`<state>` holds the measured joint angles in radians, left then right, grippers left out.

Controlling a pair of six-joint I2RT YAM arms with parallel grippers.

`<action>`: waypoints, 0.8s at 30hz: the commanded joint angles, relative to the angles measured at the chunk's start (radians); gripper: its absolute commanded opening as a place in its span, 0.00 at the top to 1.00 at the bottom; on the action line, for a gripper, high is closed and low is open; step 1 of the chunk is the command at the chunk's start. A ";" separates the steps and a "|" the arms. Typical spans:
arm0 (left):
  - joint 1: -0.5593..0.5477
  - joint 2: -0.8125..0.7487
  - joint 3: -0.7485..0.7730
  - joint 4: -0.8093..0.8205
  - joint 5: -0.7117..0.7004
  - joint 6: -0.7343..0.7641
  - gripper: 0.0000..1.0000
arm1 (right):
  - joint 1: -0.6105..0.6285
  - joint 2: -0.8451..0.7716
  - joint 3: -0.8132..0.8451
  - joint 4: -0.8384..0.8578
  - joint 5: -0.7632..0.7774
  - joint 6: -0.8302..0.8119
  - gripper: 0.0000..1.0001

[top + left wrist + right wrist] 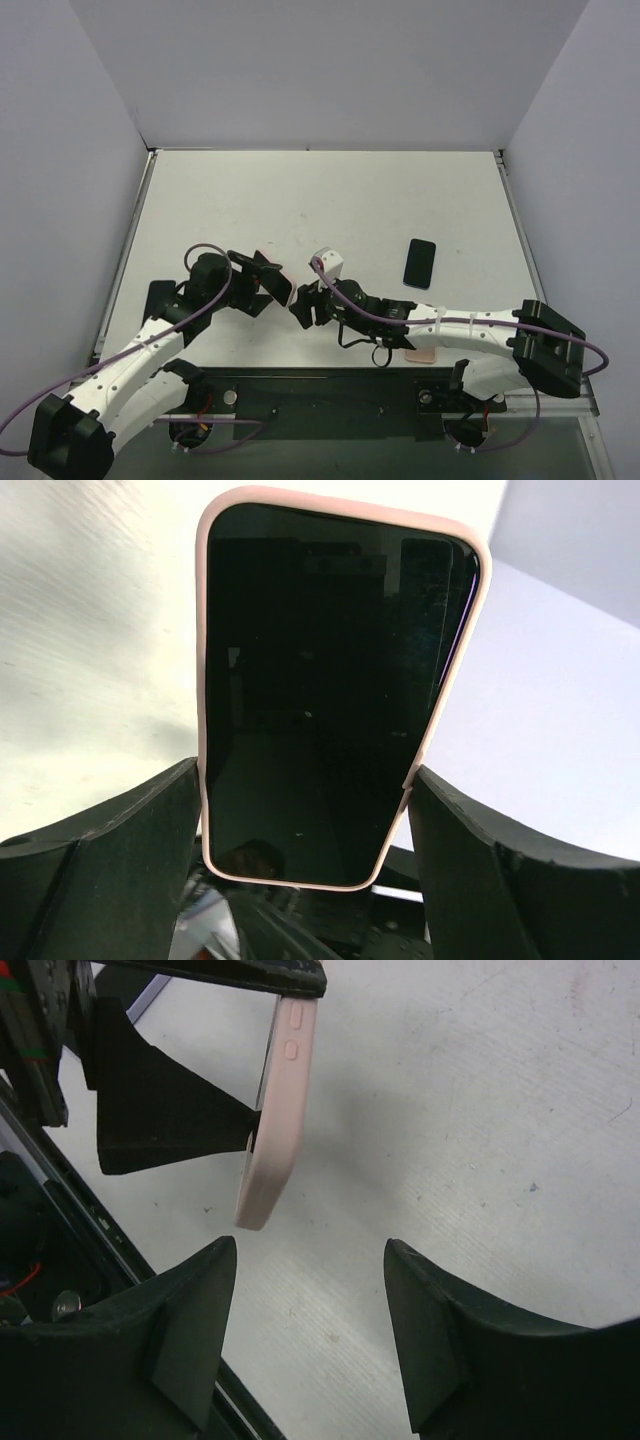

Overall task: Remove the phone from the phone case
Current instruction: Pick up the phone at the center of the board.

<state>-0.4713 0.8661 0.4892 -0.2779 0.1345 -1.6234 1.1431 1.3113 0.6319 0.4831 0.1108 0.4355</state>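
Left wrist view: the phone point(320, 690) is sitting inside the pink phone case point(202, 660), and its dark screen is facing this camera and filling the case from rim to rim.
Phone case: it is hanging in the air above the table point(330, 200), and the phone is lying fully seated in it. In the right wrist view its long pink side is showing two small buttons.
Left gripper point(305, 810): it is clamping the case across its width near the case's lower end. One black finger point(130, 840) is pressing against each long edge, and the rest of the case is sticking out beyond them.
Right gripper point(310, 1300): its jaws are standing wide apart and are holding nothing. In its own view it is hovering just short of the case's free end, apart from it.
Top external view: the right gripper is sitting just to the right of the case, and the left gripper is reaching the case from the left.
Second phone point(420, 263): dark and without a case, it is lying flat on the table well to the right of the pink case.
Pink item point(424, 353): it is lying to the right of the case, nearer the arm bases. The right arm is hiding most of it, so I cannot tell what it is.
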 commanded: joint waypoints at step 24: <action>-0.056 -0.139 -0.017 0.316 0.085 -0.127 0.14 | -0.015 0.100 0.135 0.134 0.164 0.072 1.00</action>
<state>-0.5209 0.7612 0.4530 -0.1524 0.1585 -1.8294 1.1614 1.4830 0.7559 0.6777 0.2573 0.5083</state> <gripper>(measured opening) 0.850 0.102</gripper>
